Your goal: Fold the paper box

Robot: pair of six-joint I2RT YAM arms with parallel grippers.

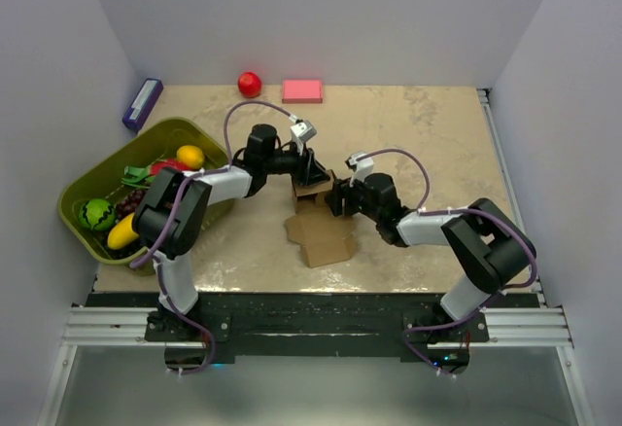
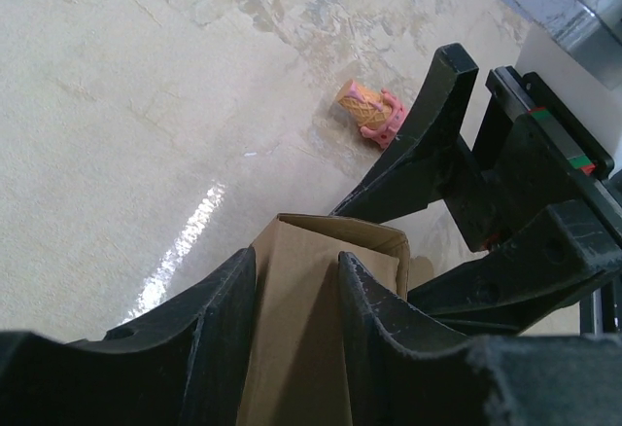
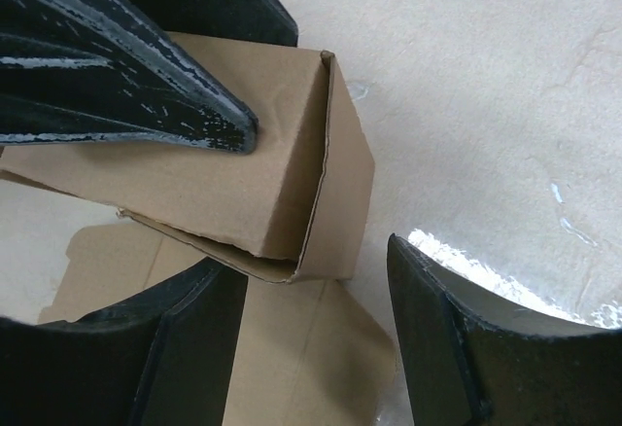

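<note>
1. The paper box sits near the middle of the table, between the two grippers. It is plain brown cardboard, and it is only partly formed.
2. In the top view, part of the sheet lies flat on the table on the side nearer the arm bases. The far part stands up as walls just under the grippers.
3. The left gripper reaches in from the left and comes down on the raised part. In the left wrist view, its two fingers sit on either side of a cardboard wall that fills the gap between them. The left gripper is clasped on the paper box.
4. The right wrist view agrees: one scratched black finger of the left gripper lies flat against the outer face of that wall, and the other sits behind it.
5. The right gripper comes in from the right, close beside the left one. Its jaws are spread and straddle a standing corner of the box. The box lies close to one finger, and bare table shows between the cardboard and the other finger. It is not gripping anything.
6. A small toy ice-cream cone lies on its side on the table beyond the box.
7. At the far edge of the table are a red ball and a pink block. A purple box lies at the far left corner.
8. A green basket of toy fruit stands at the left, well apart from the box.
</note>
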